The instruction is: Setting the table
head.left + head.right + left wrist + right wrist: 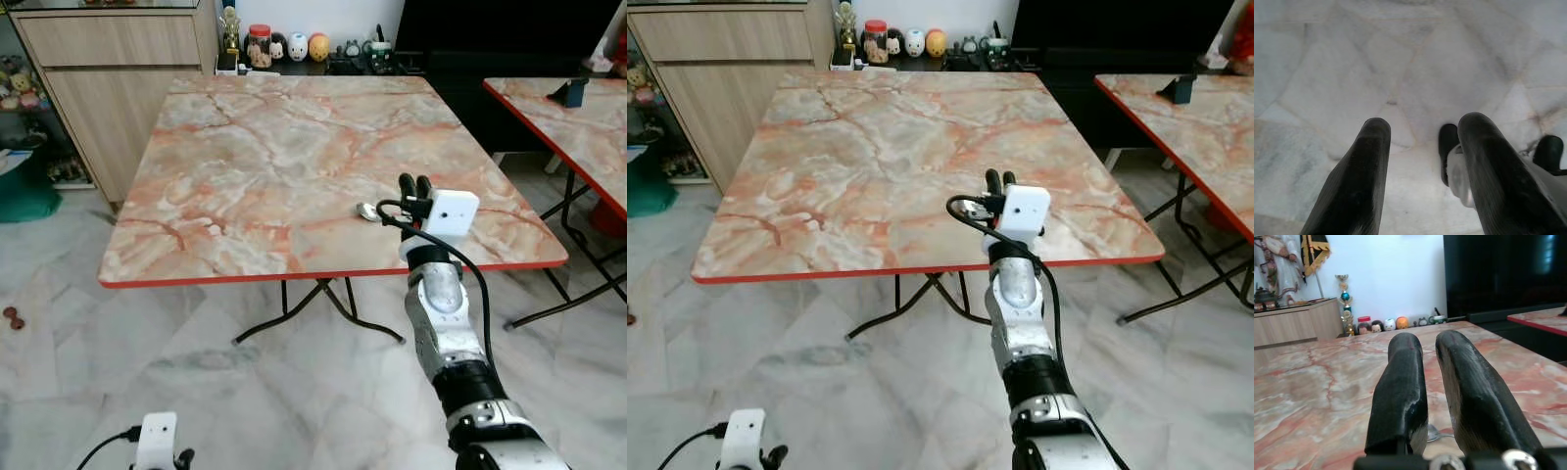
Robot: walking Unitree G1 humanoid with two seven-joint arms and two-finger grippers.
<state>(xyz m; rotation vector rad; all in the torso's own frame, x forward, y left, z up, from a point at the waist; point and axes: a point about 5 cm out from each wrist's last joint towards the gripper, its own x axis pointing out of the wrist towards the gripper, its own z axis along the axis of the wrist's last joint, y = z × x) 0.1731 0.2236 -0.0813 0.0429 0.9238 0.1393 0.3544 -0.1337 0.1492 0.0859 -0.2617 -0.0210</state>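
Now right gripper (pixel 415 183) over table (pixel 245 166), spoon (pixel 368 211) beside its jaws

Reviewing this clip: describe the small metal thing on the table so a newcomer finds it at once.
Start at the big marble-patterned table with the red edge. Near its front right part, just left of the right claw, lies a small shiny spoon. It is the only loose thing on that tabletop; the figurines stand behind the table's far edge.
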